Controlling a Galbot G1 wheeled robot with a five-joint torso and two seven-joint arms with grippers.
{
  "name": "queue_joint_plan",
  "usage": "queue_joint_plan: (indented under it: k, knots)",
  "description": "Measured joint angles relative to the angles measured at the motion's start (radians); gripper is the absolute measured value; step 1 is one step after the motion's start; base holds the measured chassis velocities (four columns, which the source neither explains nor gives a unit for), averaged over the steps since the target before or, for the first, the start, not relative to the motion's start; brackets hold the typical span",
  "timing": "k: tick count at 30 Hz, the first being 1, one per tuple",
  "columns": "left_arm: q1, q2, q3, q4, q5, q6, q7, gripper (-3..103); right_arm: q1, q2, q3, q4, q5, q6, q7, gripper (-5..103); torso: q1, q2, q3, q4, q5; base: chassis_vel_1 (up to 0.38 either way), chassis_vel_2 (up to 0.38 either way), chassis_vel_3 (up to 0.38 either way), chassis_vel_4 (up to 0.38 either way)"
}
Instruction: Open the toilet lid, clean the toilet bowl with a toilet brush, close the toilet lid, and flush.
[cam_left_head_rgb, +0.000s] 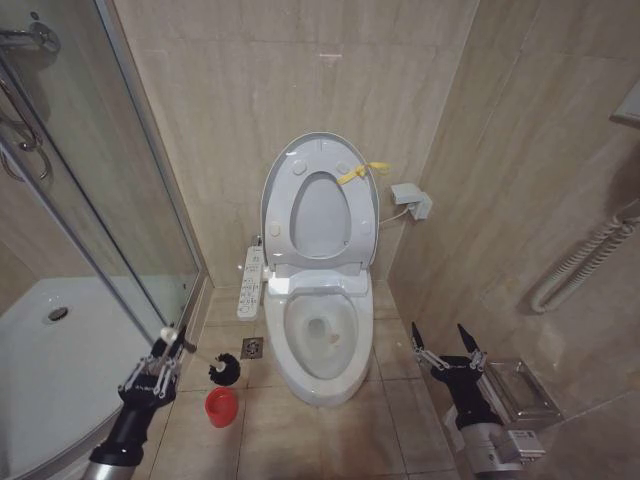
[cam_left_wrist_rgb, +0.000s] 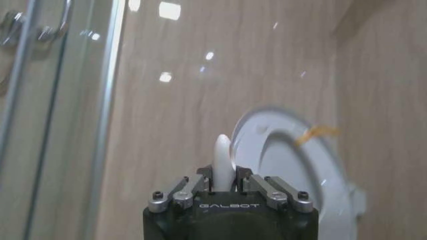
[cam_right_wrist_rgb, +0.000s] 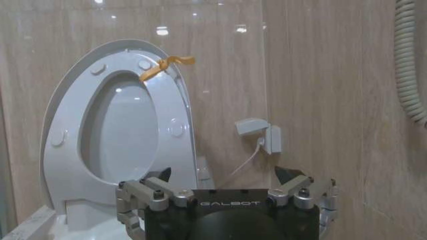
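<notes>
With the glossy white oval plastic toilet lid (cam_left_head_rgb: 318, 160) already raised against the wall, left gripper (cam_left_head_rgb: 168, 347) clamps the thin white toilet brush (cam_left_head_rgb: 208, 358) over the floor beside the white ceramic toilet bowl (cam_left_head_rgb: 320, 335), ready to scrub; right gripper (cam_left_head_rgb: 446, 340) idles released.

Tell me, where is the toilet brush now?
In the head view, the toilet brush is held by the left gripper, its head just above the red cup holder, left of the toilet bowl.

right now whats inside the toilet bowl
The toilet bowl lies open, with a small pool of water at its bottom and no brush in it. The toilet brush is beside it above the floor, held by the left gripper.
</notes>
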Motion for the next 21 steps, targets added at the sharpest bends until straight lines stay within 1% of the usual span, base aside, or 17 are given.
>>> queue_joint_plan:
  k: [2,3,5,7,8,10,12,13,15,17,18,21]
  knots:
    - [-0.009,0.020,-0.016,-0.049,-0.047,0.030,0.022,23,0.000,0.000,0.000,0.000,0.000,0.000,0.000,100,0.000,0.000,0.000,-0.0001,-0.0001,0.000,0.000,0.000,0.000]
    - [-0.009,0.020,-0.016,-0.049,-0.047,0.030,0.022,23,0.000,0.000,0.000,0.000,0.000,0.000,0.000,100,0.000,0.000,0.000,-0.0001,-0.0001,0.000,0.000,0.000,0.000]
    - [-0.032,0.050,-0.029,-0.087,-0.099,0.083,0.034,23,0.000,0.000,0.000,0.000,0.000,0.000,0.000,100,0.000,0.000,0.000,0.0000,-0.0001,0.000,0.000,0.000,0.000]
    - [-0.066,0.084,-0.031,-0.091,-0.133,0.116,0.042,23,0.000,0.000,0.000,0.000,0.000,0.000,0.000,100,0.000,0.000,0.000,0.0001,-0.0002,0.000,0.000,0.000,0.000]
    - [-0.066,0.084,-0.031,-0.091,-0.133,0.116,0.042,23,0.000,0.000,0.000,0.000,0.000,0.000,0.000,100,0.000,0.000,0.000,0.0001,-0.0002,0.000,0.000,0.000,0.000]
    - [-0.113,0.121,-0.029,-0.059,-0.151,0.128,0.054,23,0.000,0.000,0.000,0.000,0.000,0.000,0.000,100,0.000,0.000,0.000,-0.0003,-0.0002,0.000,0.000,0.000,0.000]
    - [-0.158,0.157,-0.027,-0.009,-0.180,0.133,0.074,23,0.000,0.000,0.000,0.000,0.000,0.000,0.000,100,0.000,0.000,0.000,-0.0003,-0.0006,0.000,0.000,0.000,0.000]
    - [-0.158,0.157,-0.027,-0.009,-0.180,0.133,0.074,23,0.000,0.000,0.000,0.000,0.000,0.000,0.000,100,0.000,0.000,0.000,-0.0003,-0.0006,0.000,0.000,0.000,0.000]
    - [-0.206,0.194,-0.020,0.038,-0.217,0.136,0.090,23,0.000,0.000,0.000,0.000,0.000,0.000,0.000,100,0.000,0.000,0.000,0.0004,-0.0004,0.000,0.000,0.000,0.000]
    - [-0.259,0.229,-0.011,0.085,-0.230,0.135,0.107,23,0.000,0.000,0.000,0.000,0.000,0.000,0.000,100,0.000,0.000,0.000,0.0000,-0.0005,0.000,0.000,0.000,0.000]
    - [-0.259,0.229,-0.011,0.085,-0.230,0.135,0.107,23,0.000,0.000,0.000,0.000,0.000,0.000,0.000,100,0.000,0.000,0.000,0.0000,-0.0005,0.000,0.000,0.000,0.000]
    - [-0.334,0.290,0.010,0.157,-0.250,0.129,0.129,23,0.000,0.000,0.000,0.000,0.000,0.000,0.000,100,0.000,0.000,0.000,-0.0001,-0.0006,0.000,0.000,0.000,0.000]
